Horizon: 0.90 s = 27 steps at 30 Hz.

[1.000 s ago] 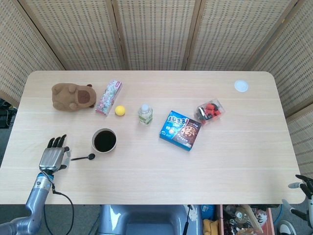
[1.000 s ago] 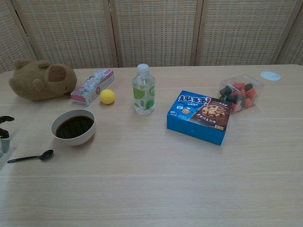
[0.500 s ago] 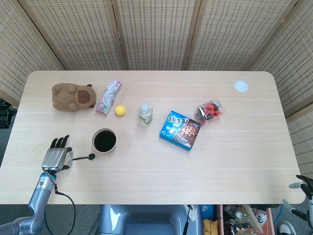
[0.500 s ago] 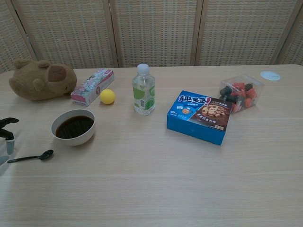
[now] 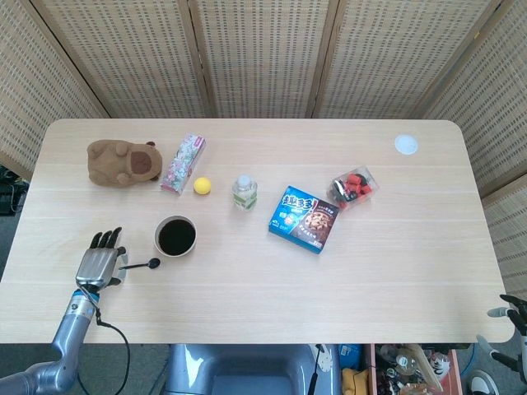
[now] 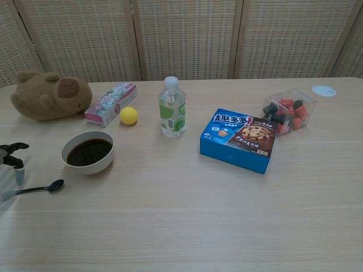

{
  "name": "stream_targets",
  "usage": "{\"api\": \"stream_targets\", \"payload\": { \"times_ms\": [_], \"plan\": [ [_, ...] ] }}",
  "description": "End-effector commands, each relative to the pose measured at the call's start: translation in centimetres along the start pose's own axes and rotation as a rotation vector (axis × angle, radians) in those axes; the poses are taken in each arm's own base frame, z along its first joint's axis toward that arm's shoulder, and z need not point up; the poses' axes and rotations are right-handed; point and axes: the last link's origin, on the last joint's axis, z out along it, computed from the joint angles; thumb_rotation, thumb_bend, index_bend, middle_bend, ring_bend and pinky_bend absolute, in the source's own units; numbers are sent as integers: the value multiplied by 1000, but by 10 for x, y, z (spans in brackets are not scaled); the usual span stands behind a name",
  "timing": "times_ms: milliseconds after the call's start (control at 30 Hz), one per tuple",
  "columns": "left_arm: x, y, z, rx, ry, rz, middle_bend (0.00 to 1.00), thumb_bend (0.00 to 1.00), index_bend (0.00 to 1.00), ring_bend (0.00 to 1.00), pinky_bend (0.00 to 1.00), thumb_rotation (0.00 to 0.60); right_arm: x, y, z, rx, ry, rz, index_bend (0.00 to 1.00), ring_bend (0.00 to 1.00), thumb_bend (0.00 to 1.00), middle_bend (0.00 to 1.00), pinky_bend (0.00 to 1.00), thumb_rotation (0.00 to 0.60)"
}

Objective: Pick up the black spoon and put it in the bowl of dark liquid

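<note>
One black spoon [image 5: 142, 265] is lying flat on the table [image 5: 272, 304], just beside the bowl of dark liquid [image 5: 175, 236], on its near left side as the head view shows it. Its long axis is running roughly left to right, with the scoop end pointing toward the bowl and the handle end reaching under the left hand [image 5: 100, 262].

That hand is hovering over or against the handle tip, fingers spread apart and extended, palm down; no grip is showing, and in the chest view dark fingers with pale tips are appearing at the frame's left edge, one tip at the handle's end. Whether they are touching the spoon cannot be told.

The right hand [image 5: 515, 314] is hanging off the table's near right corner, well apart from the bowl; its state cannot be told. The left hand is plainly the nearer one.

Beyond the bowl, items are standing as follows: plush toy [image 5: 123, 162], pink packet [image 5: 183, 164], yellow ball [image 5: 202, 185], bottle [image 5: 244, 192]. Further right of the bowl: blue cookie box [image 5: 303, 218], clear tub of pieces [image 5: 355, 187], white disc [image 5: 405, 145].
</note>
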Motion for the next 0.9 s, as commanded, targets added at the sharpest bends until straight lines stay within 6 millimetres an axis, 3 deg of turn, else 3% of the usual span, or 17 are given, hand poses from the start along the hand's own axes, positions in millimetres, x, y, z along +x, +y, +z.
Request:
{"api": "stream_targets", "payload": {
  "times_ms": [33, 900],
  "plan": [
    [-1, 0, 1, 2, -1, -3, 0, 373, 488, 0, 0, 600, 0, 0, 0, -1, 1, 0, 472, 222, 299, 342, 314, 600],
    [-6, 4, 5, 8, -29, -14, 0, 381, 488, 0, 0, 600, -1, 2, -1, -10, -5, -1, 472, 222, 299, 342, 314, 600]
  ]
}}
